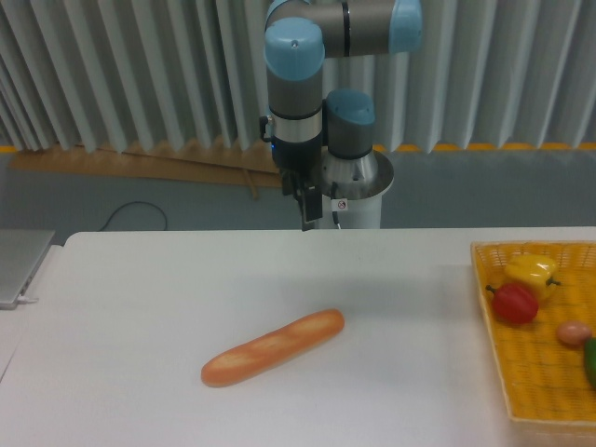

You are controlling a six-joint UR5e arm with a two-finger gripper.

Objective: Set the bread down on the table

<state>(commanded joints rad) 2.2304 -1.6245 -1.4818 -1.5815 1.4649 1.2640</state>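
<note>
bread (273, 347) flat on table (140, 307) — gripper (308, 216) well above

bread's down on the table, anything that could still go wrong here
Little looks risky. The bread lies flat on the table, away from the edges, and the pincer hangs well above and behind it, holding nothing. The loaf is rounded, so a bump could perhaps roll it. A low sweep toward the basket could clip its rim.

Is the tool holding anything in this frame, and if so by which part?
Nothing is held. The tool hangs above the far edge of the table, with nothing between its fingers. The bread lies flat on the table, apart from it.
</note>
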